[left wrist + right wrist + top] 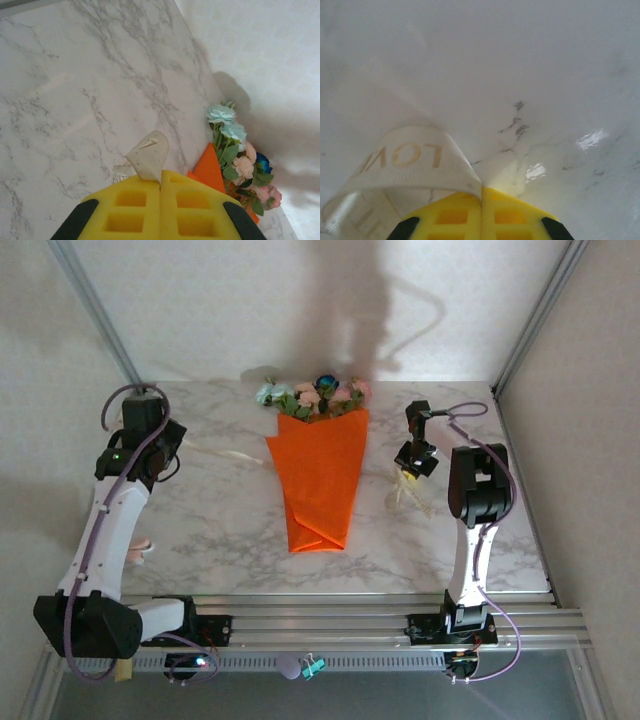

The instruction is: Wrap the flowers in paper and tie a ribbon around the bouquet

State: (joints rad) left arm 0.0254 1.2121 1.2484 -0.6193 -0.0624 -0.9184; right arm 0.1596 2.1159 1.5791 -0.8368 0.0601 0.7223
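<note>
The bouquet lies mid-table: an orange paper [318, 480] cone, point towards me, with pink, whitish and blue flowers [315, 395] at its far end. The cream ribbon [228, 453] runs from the left up to the cone and reappears as a loop [400, 492] on the right; its middle is hidden. My left gripper [176, 450] is left of the cone, shut on one ribbon end [149, 157] between the yellow pads [135, 200]. My right gripper [412, 466] is right of the cone, its jaws [481, 192] shut on the lettered ribbon [410, 160] just above the marble.
Marble tabletop [220, 530] with walls behind and to the right. Slanted aluminium posts [100, 315] stand at the back corners. A metal rail [330, 625] runs along the near edge. A small pink object [141, 548] lies by the left arm.
</note>
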